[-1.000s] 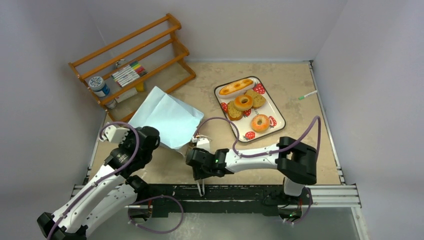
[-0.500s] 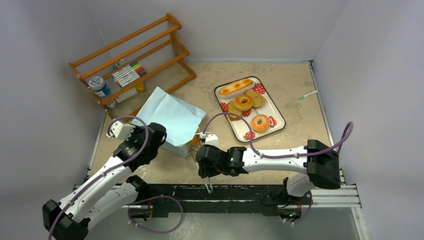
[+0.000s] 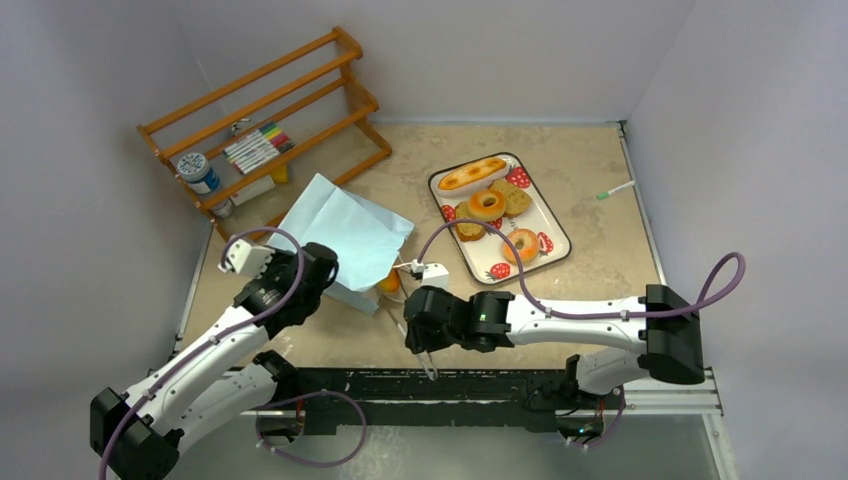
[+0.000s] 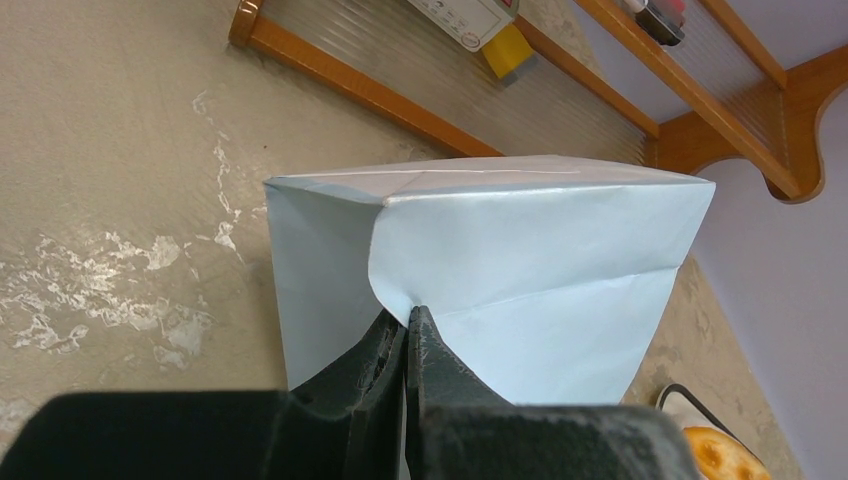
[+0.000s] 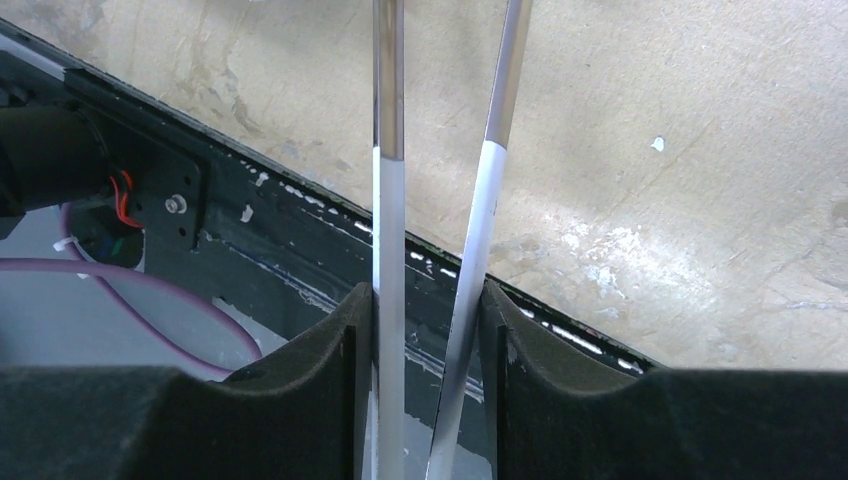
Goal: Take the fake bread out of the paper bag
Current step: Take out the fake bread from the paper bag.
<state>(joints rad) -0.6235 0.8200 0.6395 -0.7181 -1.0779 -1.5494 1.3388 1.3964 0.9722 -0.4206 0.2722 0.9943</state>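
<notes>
Moved since earlier: the right arm's elbow swings out to the right and its end effector shifts right with it; the left arm reaches further forward, the paper bag's near end shifts, and an orange roll now shows at the bag's mouth.
Surface (image 3: 590, 250): tan and scuffed, carrying everything below.
Wooden rack (image 3: 270, 110): far left corner, with coloured markers and a blue-labelled jar on its shelves.
Paper bag (image 3: 340, 230): pale blue, lying on its side between the rack and the tray.
Left end effector (image 4: 408, 318): fingers pressed together, pinching a fold of the bag's paper.
Tray (image 3: 553, 228): white with a strawberry print, right of the bag.
Tongs (image 5: 388, 150): long metal, both blades passing between the right fingers.
Right end effector (image 5: 427, 292): clamped on the tongs, over the near edge of the surface.
Fake bread: long loaf (image 3: 473, 172), two bagels (image 3: 487, 204) and toast slices (image 3: 468, 226) lie on the tray.
Orange roll (image 3: 390, 284): at the bag's open end, partly hidden by the paper; whether it is fully out cannot be told.
Pen (image 3: 617, 190): far right, well apart from the tray.
</notes>
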